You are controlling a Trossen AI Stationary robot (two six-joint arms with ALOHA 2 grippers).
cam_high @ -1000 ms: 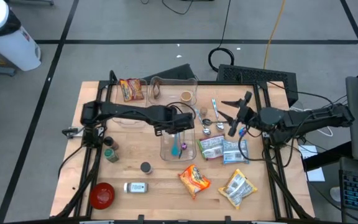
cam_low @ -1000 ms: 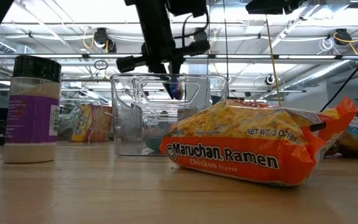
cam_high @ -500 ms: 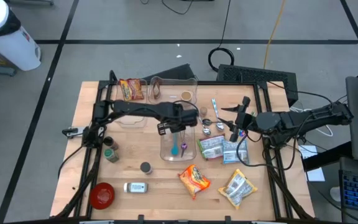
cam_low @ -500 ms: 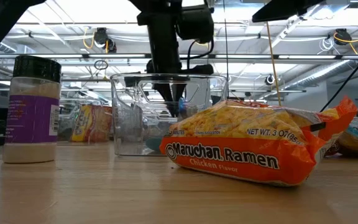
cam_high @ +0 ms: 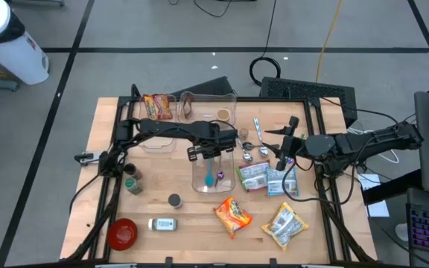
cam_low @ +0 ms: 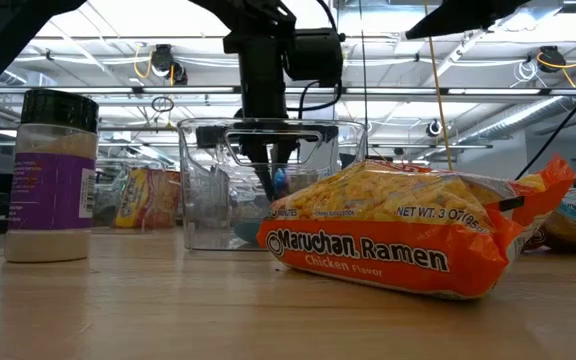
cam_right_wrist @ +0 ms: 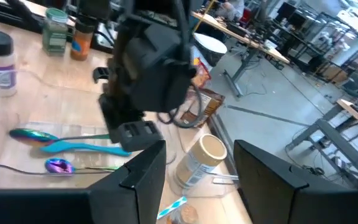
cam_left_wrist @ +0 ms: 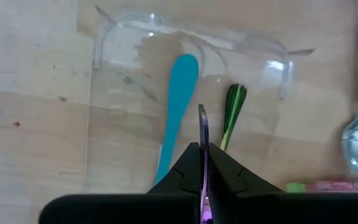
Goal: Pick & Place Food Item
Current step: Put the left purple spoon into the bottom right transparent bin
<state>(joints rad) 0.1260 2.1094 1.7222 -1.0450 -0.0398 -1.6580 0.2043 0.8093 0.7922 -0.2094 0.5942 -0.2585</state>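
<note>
While clamped on one purple utensil (cam_left_wrist: 202, 126), left tool (cam_left_wrist: 202, 163) in one clear bin (cam_left_wrist: 98, 118), two utensils (cam_left_wrist: 178, 99) inside; right tool (cam_right_wrist: 194, 163) parted.

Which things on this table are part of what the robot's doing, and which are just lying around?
In use: left end effector, shut on a thin purple utensil; clear plastic container below it, holding a blue spoon and a green utensil.
Lying about: orange ramen packet; red bowl; purple-labelled shaker jar.

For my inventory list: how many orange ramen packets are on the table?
2. One ramen packet lies at the front of the table, right of centre; another ramen packet lies at the back left. Others may be hidden.
</note>
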